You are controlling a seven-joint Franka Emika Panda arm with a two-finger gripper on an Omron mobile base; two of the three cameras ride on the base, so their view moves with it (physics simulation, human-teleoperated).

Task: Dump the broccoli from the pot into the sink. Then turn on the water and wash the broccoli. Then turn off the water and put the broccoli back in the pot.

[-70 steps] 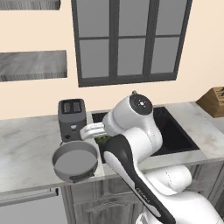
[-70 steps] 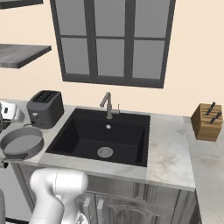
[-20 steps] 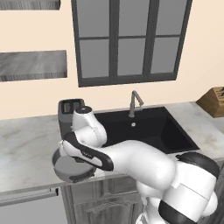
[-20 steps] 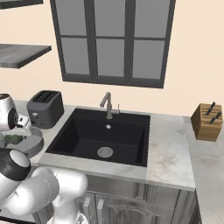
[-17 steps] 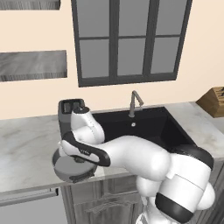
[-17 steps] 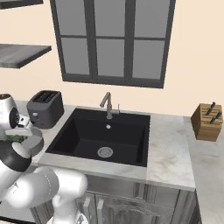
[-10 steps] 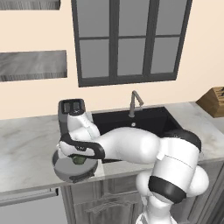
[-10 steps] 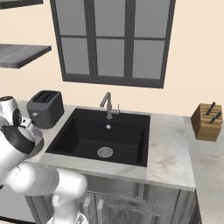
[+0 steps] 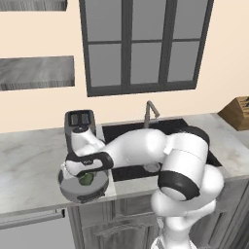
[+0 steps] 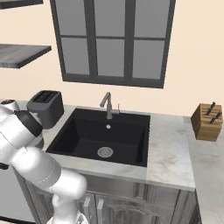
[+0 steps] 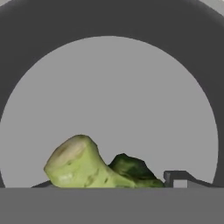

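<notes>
Your pot (image 9: 81,187) sat on the counter (image 9: 29,165) left of the sink (image 10: 103,138) and held the broccoli (image 11: 94,168). Your gripper (image 9: 86,174) hung inside it, jaws parted around the floret, grip not confirmed.

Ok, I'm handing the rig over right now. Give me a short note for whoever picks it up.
Gripper: down inside the pot, jaws apart with the broccoli between the fingertips; whether they touch it I cannot tell.
Broccoli: lies on the pot floor, pale stem end toward the camera.
Pot: on the counter left of the sink, in front of the toaster.
Sink: no broccoli in it; no stream at the faucet.
Done: broccoli taken to the sink and brought back into the pot.
Left: let go of the broccoli in the pot and draw the gripper away.
</notes>
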